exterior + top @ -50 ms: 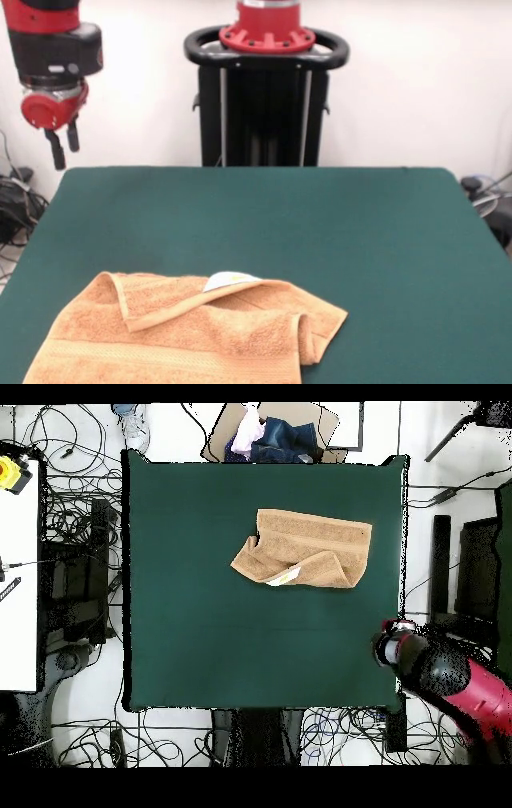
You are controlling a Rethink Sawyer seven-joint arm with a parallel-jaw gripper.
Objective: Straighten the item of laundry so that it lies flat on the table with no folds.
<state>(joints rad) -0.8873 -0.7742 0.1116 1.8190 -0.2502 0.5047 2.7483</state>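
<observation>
The item of laundry, an orange-tan towel [192, 336], lies on the near left part of the green table [320, 224], running off the picture's bottom edge. Its far edge is folded over towards me, with a white tag [230, 280] showing at the fold, and its right corner is bunched up. From above the towel [305, 549] sits in the table's [200, 614] upper middle, with the lower edge doubled over. My gripper [66, 146] hangs open and empty near the table's far left corner, well away from the towel. Overhead, the gripper [390, 646] is just inside the table's right edge.
The black pedestal [264, 104] stands behind the table's far edge. A box of mixed clothes [265, 439] sits past the table's top edge overhead. Cables [80, 514] cover the floor around the table, and a white bench [20, 564] stands at left.
</observation>
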